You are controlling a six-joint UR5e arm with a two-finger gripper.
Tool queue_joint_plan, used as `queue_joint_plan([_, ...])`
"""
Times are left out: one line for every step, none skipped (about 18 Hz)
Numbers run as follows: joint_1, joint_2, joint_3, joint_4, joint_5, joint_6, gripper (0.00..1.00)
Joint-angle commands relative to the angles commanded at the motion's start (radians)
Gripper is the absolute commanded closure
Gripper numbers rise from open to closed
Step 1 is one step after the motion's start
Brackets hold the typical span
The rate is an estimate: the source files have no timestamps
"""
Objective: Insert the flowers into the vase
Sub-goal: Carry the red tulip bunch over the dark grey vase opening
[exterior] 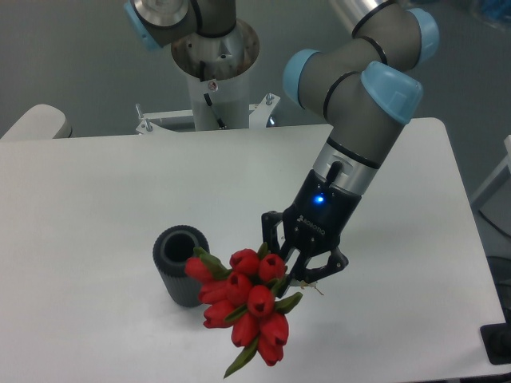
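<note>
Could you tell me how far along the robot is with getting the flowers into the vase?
Done: the gripper has the flowers in its grasp, lifted off the table. In hand: the bunch hangs just right of the vase, with the nearest bud overlapping its rim in this view. Left: the vase opening looks empty, so the stems, hidden behind the buds here, have yet to go in.

The white table (112,191) bears the vase (180,266).
</note>
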Motion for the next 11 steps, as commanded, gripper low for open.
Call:
queue_joint_plan([-0.002, 0.0, -0.005, 0.002, 0.0, 0.002, 0.89])
queue_joint_plan([-0.003, 0.0, -0.009, 0.002, 0.0, 0.002, 0.89])
queue_joint_plan([-0.003, 0.002, -0.009, 0.002, 0.0, 0.0, 0.89])
queue_joint_plan([-0.003, 0.002, -0.008, 0.0, -0.002, 0.0, 0.89])
queue_joint_plan([-0.003, 0.002, -0.008, 0.0, -0.003, -0.006, 0.89])
queue_joint_plan([-0.002, 0.002, -0.005, 0.002, -0.012, -0.017, 0.89])
queue_joint_plan([0.001, 0.002, -0.003, 0.006, -0.029, -0.021, 0.89])
queue_joint_plan([0.005, 0.002, -0.003, 0.018, -0.049, -0.025, 0.89])
queue_joint_plan([0.011, 0.002, -0.003, 0.029, -0.064, -0.034, 0.89])
queue_joint_plan([0.015, 0.0, -0.005, 0.041, -0.077, -0.044, 0.89])
queue_joint_plan([0.017, 0.002, -0.005, 0.049, -0.092, -0.054, 0.89])
